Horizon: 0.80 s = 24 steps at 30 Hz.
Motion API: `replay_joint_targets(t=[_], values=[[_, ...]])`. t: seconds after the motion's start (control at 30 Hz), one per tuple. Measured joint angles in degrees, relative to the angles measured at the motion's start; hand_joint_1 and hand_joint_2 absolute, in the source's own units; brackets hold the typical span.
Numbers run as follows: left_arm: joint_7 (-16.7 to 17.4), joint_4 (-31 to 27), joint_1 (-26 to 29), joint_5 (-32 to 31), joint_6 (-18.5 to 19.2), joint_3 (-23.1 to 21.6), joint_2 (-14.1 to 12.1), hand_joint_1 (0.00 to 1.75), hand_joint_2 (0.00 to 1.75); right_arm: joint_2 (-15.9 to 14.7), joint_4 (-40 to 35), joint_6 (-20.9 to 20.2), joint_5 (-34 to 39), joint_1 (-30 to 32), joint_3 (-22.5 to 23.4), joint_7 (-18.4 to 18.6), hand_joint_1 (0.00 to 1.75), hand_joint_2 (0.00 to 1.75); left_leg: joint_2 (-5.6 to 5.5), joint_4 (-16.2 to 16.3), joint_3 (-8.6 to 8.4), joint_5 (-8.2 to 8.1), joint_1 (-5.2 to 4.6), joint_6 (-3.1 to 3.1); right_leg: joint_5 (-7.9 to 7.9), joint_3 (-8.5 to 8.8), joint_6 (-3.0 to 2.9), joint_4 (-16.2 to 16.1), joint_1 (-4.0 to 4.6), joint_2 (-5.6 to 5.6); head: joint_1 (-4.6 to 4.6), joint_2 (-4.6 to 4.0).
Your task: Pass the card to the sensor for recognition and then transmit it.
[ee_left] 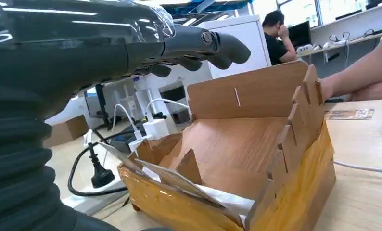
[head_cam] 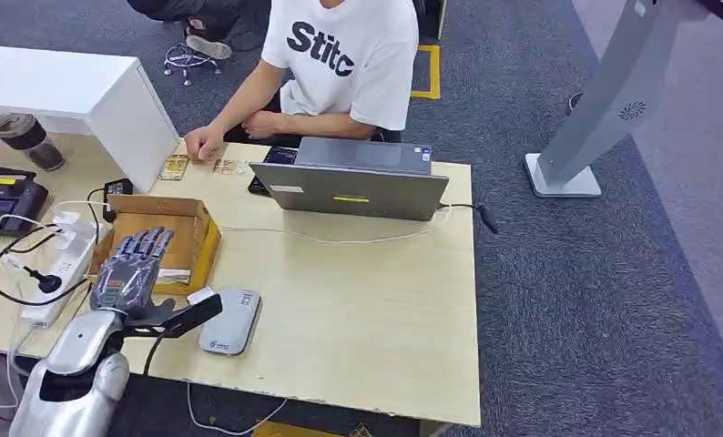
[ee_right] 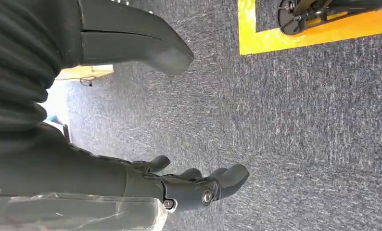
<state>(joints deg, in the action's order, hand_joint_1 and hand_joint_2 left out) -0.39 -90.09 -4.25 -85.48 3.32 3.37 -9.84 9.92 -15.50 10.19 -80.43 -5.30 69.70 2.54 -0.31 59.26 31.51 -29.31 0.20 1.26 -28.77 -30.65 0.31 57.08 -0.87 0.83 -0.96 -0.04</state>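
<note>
While the left hand [head_cam: 132, 269] hovers above the open cardboard box [head_cam: 197, 211] at the tabletop's [head_cam: 358, 309] left, fingers [head_cam: 146, 243] spread and holding nothing, the card appears to lie below them, long axis across the box. The grey sensor [head_cam: 230, 320] lies just right. The right hand [ee_right: 198, 185] hangs over carpet, loosely open, farther off.
</note>
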Motion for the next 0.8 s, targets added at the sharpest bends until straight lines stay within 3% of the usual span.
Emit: replay_joint_targets(t=[0.8], values=[[1.73, 2.14, -0.49, 1.2, 2.19, 0.02, -1.81, 0.0, 1.75, 0.0, 0.0, 0.04, 0.2, -0.04, 0.46, 0.15, 0.0, 1.75, -0.02, 0.0, 0.01, 0.0, 0.0, 0.0, 0.0, 0.01, 0.0, 0.0, 0.0, 0.0, -0.02, 0.0]])
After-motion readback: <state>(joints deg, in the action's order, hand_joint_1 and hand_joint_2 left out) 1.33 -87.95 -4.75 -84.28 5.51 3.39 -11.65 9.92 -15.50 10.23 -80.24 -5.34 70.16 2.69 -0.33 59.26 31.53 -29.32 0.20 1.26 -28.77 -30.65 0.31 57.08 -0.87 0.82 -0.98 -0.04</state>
